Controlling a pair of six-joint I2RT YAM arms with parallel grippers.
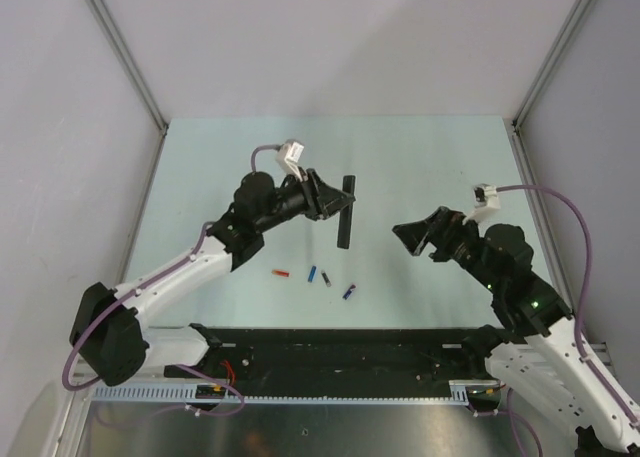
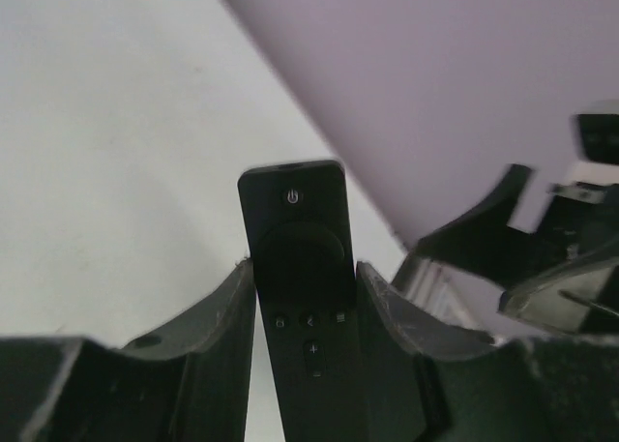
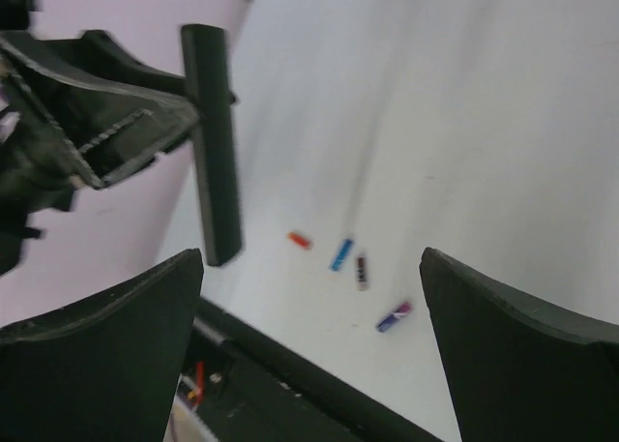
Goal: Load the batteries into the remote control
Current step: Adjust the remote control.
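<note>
My left gripper (image 1: 333,207) is shut on the remote control (image 1: 345,212), a slim black bar held in the air above the table. In the left wrist view the remote (image 2: 300,258) sits between the fingers (image 2: 224,326), button face toward the camera. Four batteries lie on the table near the front: an orange-red one, a blue one, a dark one (image 1: 326,277) and a blue-purple one (image 1: 349,291). My right gripper (image 1: 414,239) is open and empty, right of the remote and above the table. Its view shows the remote (image 3: 215,152) and all four batteries.
The orange-red battery (image 1: 281,273) and the bright blue one (image 1: 312,274) lie left of the other two. A black rail (image 1: 340,352) runs along the table's front edge. Grey walls stand at the sides and back.
</note>
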